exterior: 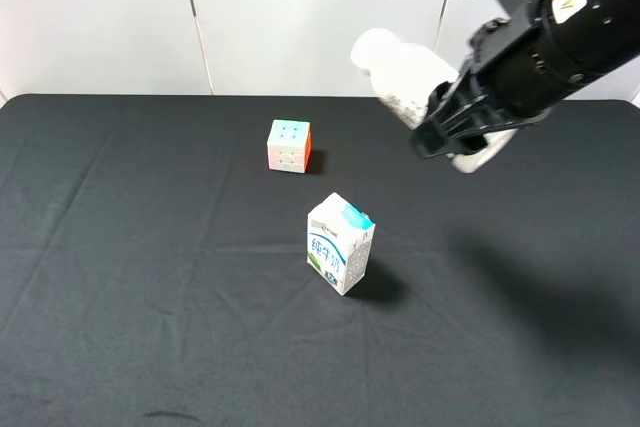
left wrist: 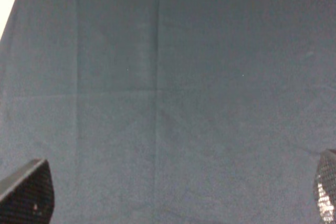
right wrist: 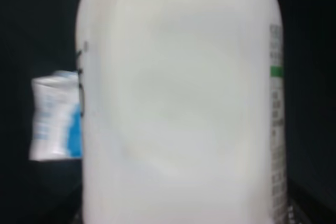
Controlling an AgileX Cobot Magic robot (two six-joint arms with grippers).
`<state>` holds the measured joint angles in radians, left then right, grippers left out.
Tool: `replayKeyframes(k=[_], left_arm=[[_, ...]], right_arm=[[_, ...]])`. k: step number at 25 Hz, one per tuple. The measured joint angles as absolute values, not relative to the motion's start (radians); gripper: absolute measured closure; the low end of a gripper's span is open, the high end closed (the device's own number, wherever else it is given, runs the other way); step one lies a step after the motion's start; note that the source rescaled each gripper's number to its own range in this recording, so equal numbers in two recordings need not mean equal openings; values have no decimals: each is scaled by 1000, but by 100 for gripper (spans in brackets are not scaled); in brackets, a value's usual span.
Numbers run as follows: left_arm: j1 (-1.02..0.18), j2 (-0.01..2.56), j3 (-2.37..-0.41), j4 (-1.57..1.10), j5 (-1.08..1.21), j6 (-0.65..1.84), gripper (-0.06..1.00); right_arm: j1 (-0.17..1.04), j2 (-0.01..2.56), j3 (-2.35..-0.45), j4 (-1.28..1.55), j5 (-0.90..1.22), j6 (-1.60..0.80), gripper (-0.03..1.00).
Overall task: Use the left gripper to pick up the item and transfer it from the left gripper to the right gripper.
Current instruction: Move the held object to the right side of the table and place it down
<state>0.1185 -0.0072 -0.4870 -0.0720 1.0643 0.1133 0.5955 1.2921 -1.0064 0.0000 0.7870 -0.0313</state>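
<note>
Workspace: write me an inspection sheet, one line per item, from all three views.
Surface: black cloth, creased.
Job's things: bottle off the cloth, tilted, clamped in the right gripper.
Clutter: cube and upright carton stand apart on the cloth.
Grippers: right shut on the bottle; left gripper open, nothing between its fingers, over bare cloth.
Cables: nothing seen.
Surroundings: white wall behind the cloth.
</note>
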Motion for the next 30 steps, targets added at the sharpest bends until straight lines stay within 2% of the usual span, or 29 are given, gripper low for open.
replayKeyframes(k=[7,12,20,30], left_arm=[[119,-7,-487,-72,1064,113,-4],[119,-7,-487,-72,1064,113,-4],[119,-7,-487,-72,1064,113,-4],[119,-7,-487,-72,1064,113,-4]], right_arm=[[419,1418,-1006,0,812,-42,91],[343,1551,-1006,0,800,-75,91],[289,1720,-1006,0,704,-96,91],[287,1807,-1007,0,642,-111,91]])
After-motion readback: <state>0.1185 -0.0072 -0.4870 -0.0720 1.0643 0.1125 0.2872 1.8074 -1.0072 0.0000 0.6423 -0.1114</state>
